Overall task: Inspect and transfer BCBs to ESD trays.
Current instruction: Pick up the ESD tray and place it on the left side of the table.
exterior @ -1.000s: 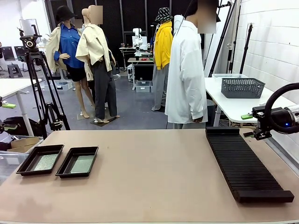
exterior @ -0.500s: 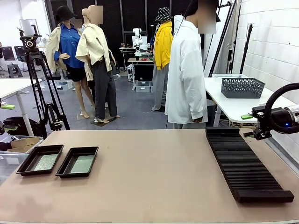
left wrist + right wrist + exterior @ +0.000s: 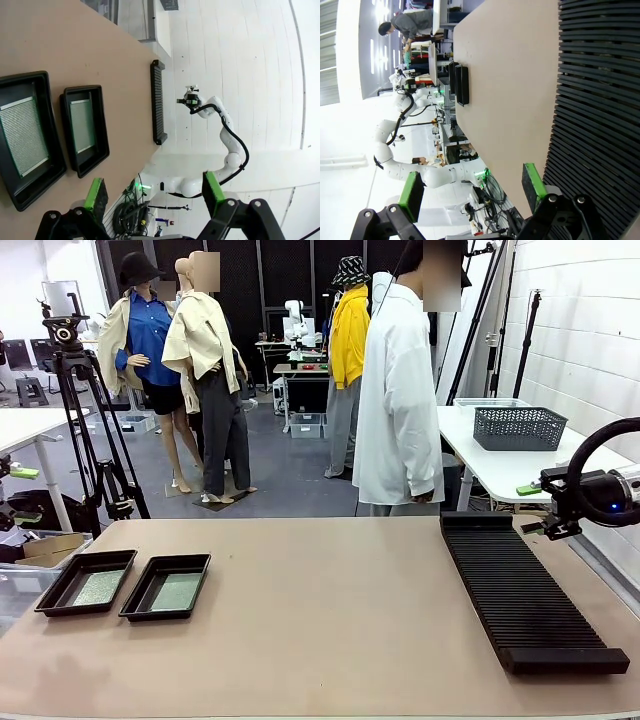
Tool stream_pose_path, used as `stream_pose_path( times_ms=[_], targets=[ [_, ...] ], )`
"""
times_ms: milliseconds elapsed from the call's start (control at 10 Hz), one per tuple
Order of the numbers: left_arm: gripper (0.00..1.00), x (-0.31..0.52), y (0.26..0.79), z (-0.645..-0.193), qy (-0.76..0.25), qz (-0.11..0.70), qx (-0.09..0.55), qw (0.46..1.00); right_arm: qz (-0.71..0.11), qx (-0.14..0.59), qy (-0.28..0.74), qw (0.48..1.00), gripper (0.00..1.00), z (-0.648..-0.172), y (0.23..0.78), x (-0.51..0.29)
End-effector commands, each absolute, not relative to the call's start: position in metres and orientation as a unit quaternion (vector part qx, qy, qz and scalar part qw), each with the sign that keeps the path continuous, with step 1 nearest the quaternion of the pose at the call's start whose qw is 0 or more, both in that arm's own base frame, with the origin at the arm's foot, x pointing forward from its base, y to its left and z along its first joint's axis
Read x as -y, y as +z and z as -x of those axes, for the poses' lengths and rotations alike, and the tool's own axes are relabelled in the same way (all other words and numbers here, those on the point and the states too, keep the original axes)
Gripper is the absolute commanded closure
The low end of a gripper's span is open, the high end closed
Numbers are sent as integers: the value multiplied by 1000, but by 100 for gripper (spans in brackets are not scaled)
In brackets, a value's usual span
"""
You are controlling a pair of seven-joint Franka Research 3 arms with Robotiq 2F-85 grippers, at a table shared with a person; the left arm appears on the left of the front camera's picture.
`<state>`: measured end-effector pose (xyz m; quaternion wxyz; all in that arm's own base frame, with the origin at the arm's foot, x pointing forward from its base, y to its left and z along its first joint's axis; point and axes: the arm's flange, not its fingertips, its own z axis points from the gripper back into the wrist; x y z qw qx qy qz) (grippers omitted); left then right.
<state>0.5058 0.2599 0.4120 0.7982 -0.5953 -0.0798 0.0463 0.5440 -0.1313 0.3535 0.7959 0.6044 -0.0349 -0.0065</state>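
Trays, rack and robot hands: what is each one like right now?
Left ESD tray: holds a green board, flat.
Right ESD tray: holds a green board, flat.
Slotted rack: slots empty.
Left hand: open, holding nothing.
Right hand: open, holding nothing, over the rack.

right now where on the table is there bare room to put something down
The widest free patch is the tabletop between the two ESD trays on the left and the long black slotted rack on the right. It runs from the near edge to the far edge by the person. The left corner is crowded, both trays already holding BCBs.
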Motion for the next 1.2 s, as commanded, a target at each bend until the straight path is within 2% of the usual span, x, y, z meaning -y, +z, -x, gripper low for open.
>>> stream_pose_path(
  times_ms=[0, 200, 1100],
  targets=[
    [0, -256, 413, -505, 32, 573, 82, 815, -628, 43, -14, 777, 0, -542, 356, 134],
    [0, -256, 413, -506, 28, 571, 79, 816, -643, 44, -21, 764, 0, -543, 356, 135],
    [0, -258, 410, -507, 43, 581, 73, 809, -627, 42, -12, 778, 0, -543, 357, 135]
  ],
)
